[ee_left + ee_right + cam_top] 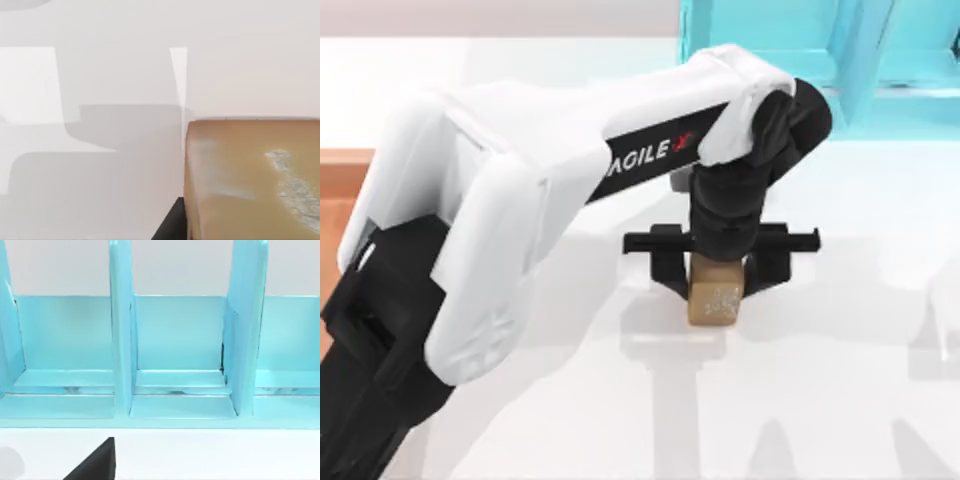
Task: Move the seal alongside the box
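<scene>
The seal (713,300) is a small tan-brown block with whitish speckles, on the white table right of centre in the top view. My left gripper (715,285) reaches down over it, a black finger pressed against each side, shut on it. The left wrist view shows the seal (250,180) very close, with its pale markings. The box (342,168) shows as a strip of wooden rim and orange-brown inside at the table's far left, mostly hidden by my left arm. My right gripper (95,465) is parked facing the shelf.
A turquoise shelf frame (840,50) with upright dividers stands at the back right of the table; the right wrist view shows the shelf frame (175,355) close up. White tabletop (820,400) stretches in front of and to the right of the seal.
</scene>
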Available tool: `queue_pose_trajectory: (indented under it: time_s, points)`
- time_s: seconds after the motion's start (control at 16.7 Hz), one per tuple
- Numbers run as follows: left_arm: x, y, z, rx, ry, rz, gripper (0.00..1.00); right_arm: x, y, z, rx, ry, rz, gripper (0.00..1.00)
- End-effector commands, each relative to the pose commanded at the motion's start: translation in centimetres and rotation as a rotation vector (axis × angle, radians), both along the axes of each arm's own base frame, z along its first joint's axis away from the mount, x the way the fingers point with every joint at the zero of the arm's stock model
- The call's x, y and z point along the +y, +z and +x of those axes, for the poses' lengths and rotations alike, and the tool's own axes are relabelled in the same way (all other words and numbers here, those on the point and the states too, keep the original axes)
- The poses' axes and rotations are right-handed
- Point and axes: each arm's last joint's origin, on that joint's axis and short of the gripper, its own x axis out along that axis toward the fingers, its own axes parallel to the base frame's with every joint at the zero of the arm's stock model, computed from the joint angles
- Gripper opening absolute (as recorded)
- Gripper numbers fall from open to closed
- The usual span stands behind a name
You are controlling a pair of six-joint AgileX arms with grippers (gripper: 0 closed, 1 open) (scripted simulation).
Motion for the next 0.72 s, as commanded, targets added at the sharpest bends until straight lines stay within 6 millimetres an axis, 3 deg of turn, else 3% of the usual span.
queue_pose_trajectory:
  time_s: [0.18,0.54,0.72]
  points:
    - [0.0,0.1,0.0,0.0,-0.001,0.0,0.0,0.0,0.0,0.0,0.0,0.0,0.0,1.0]
    - [0.0,4.3,0.1,-0.002,0.002,-0.002,0.0,0.0,0.0,0.0,0.0,0.0,0.0,1.0]
    - [0.0,5.0,0.0,0.001,-0.001,0.001,0.0,0.0,0.0,0.0,0.0,0.0,0.0,1.0]
